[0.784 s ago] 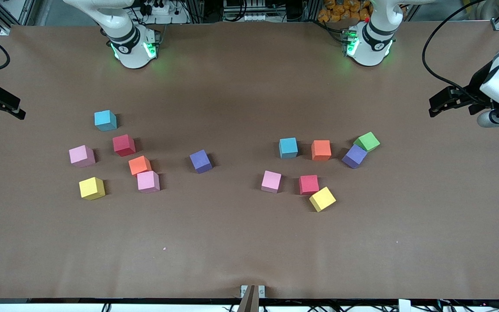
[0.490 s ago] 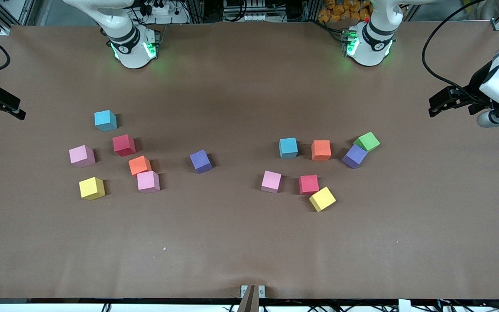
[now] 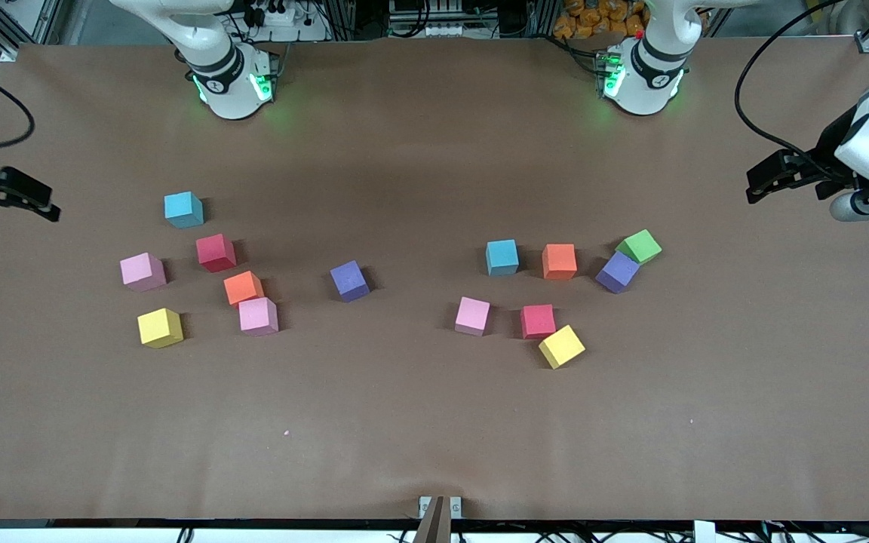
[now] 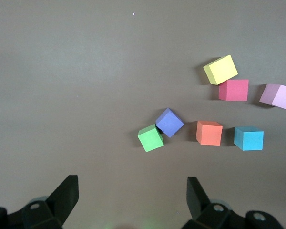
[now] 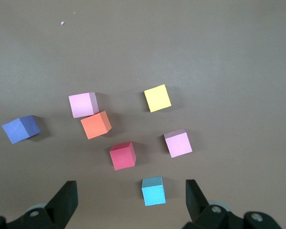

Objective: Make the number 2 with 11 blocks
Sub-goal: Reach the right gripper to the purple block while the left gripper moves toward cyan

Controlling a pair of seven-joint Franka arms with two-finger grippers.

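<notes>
Against the earlier front view, only the right gripper (image 3: pixel 23 202) has shifted, a little inward over the table's edge at the right arm's end; every cube lies as it did. Its fingers stand wide apart and hold nothing, as the right wrist view shows (image 5: pixel 128 200).

Taking the purple cube (image 3: pixel 349 280) near mid-table as landmark: nearer the camera than it lies a broad bare stretch of brown table (image 3: pixel 434 437), running unbroken to the front edge, with no digit formed on it.

Toward the right arm's end from that cube lie the yellow cube (image 3: pixel 160 327) and a pink cube (image 3: pixel 259 316), nearest the camera, then the orange cube (image 3: pixel 243 287) touching that pink one, another pink cube (image 3: pixel 142 271), the red cube (image 3: pixel 216 253), and farthest the sky blue cube (image 3: pixel 183 210).

Toward the left arm's end lie a second yellow cube (image 3: pixel 561 346) touching a second red cube (image 3: pixel 538 321), a third pink cube (image 3: pixel 472 315), then a second purple cube (image 3: pixel 617 271) touching the green cube (image 3: pixel 639 246), a second orange cube (image 3: pixel 559 261) and a second sky blue cube (image 3: pixel 502 257).

The left gripper (image 3: pixel 785 175) waits over the table's edge at the left arm's end, fingers (image 4: pixel 66 195) spread wide, empty.
</notes>
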